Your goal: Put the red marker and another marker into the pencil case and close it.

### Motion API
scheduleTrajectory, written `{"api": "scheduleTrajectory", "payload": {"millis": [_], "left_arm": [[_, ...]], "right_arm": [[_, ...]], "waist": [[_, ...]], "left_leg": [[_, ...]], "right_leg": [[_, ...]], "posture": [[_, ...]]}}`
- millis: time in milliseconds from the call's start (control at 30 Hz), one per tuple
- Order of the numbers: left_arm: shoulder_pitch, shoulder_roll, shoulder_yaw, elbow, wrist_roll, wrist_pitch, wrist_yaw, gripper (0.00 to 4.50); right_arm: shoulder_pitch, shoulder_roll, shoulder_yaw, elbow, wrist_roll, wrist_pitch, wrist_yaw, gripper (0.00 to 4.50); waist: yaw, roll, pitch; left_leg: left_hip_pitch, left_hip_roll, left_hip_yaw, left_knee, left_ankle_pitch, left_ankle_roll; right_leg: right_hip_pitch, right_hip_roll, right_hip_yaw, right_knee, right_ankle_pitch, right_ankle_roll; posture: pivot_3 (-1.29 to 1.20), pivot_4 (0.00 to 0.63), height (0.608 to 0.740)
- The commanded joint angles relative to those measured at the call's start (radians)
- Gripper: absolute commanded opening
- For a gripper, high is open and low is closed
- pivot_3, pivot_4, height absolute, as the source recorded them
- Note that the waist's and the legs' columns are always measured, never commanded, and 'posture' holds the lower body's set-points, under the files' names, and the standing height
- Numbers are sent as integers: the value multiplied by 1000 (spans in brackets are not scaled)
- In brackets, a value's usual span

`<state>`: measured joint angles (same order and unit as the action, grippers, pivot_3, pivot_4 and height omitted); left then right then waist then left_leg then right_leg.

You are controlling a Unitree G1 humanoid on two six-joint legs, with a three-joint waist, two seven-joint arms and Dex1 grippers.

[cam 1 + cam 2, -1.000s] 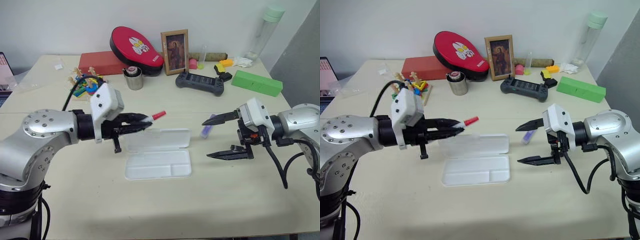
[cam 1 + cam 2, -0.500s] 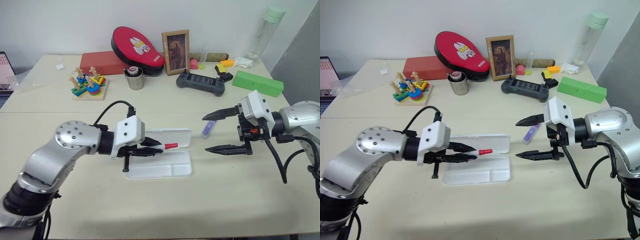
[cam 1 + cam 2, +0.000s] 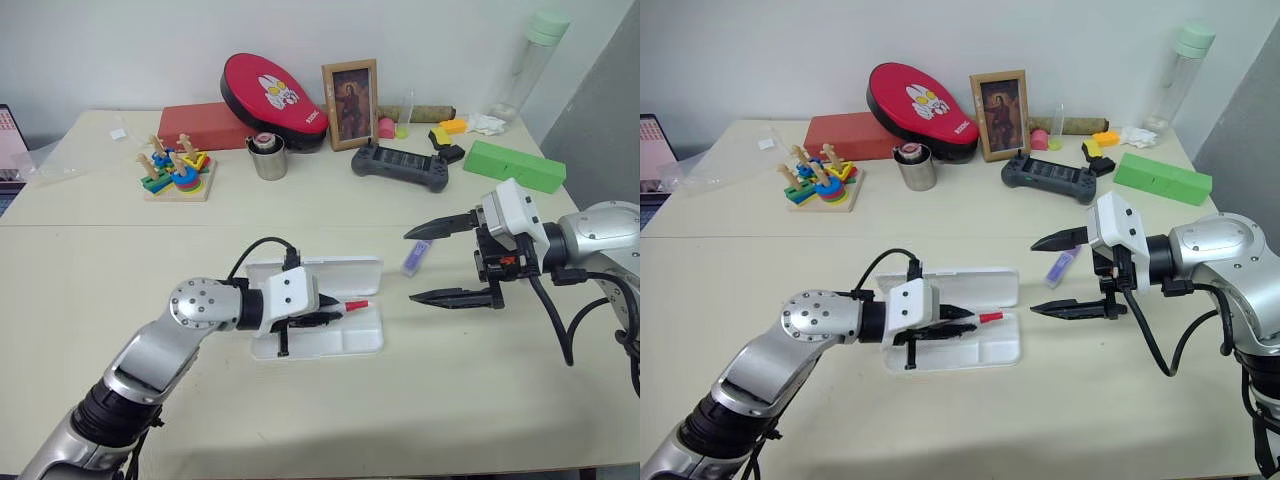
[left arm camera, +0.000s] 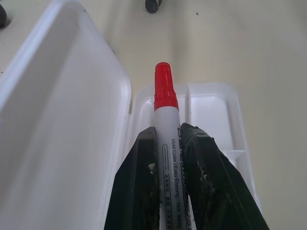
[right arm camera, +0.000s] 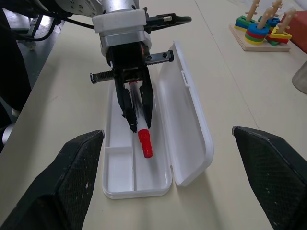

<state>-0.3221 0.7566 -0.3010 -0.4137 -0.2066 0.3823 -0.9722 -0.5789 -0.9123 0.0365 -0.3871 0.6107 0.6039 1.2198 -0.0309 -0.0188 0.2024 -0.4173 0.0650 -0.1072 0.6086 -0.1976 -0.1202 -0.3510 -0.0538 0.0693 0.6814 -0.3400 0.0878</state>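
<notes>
The pencil case (image 3: 345,342) lies open mid-table, its lid (image 3: 325,270) laid back on the far side and its divided tray towards me. My left gripper (image 3: 335,316) is shut on the red marker (image 3: 351,304), gripping the white barrel with the red cap sticking out past the fingertips (image 4: 194,136). The marker hangs low over the tray's long compartment (image 5: 144,142); I cannot tell if it touches. The short purple marker (image 3: 414,256) lies on the table right of the lid. My right gripper (image 3: 410,267) hovers open beside it, holding nothing.
Along the back of the table stand a green box (image 3: 513,165), a black game controller (image 3: 400,166), a picture frame (image 3: 350,103), a metal cup (image 3: 267,157), a red pouch (image 3: 272,95) and a wooden stacking toy (image 3: 175,172). A tall bottle (image 3: 535,60) stands at the far right.
My left arm has come down and to the right, carrying the red marker from above the lid to just over the tray. The right gripper has stayed where it was, open.
</notes>
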Motion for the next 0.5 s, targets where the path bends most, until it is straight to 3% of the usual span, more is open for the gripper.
{"api": "scheduleTrajectory", "payload": {"millis": [33,367,433,500], "left_arm": [[5,-10,-8,5,48,-48,11,422],[16,-18,-33,67,168,-157,10,422],[15,-34,-28,66,161,-144,12,1121],[14,-38,-27,64,164,-148,9,1458]], "right_arm": [[-19,-3,-25,-30,17,-1,-1,4500],[-16,-3,-26,-31,20,2,-1,4500],[-15,-4,-26,-29,18,-1,0,4500],[-14,-5,-27,-30,18,-1,0,4500]], "waist": [[0,0,0],[0,0,0],[0,0,0],[0,0,0]], "left_leg": [[0,0,0,0,0,0],[0,0,0,0,0,0],[0,0,0,0,0,0],[0,0,0,0,0,0]], "right_leg": [[0,0,0,0,0,0],[0,0,0,0,0,0],[0,0,0,0,0,0],[0,0,0,0,0,0]], "posture": [[0,150,740],[0,150,740],[0,150,740],[0,150,740]]}}
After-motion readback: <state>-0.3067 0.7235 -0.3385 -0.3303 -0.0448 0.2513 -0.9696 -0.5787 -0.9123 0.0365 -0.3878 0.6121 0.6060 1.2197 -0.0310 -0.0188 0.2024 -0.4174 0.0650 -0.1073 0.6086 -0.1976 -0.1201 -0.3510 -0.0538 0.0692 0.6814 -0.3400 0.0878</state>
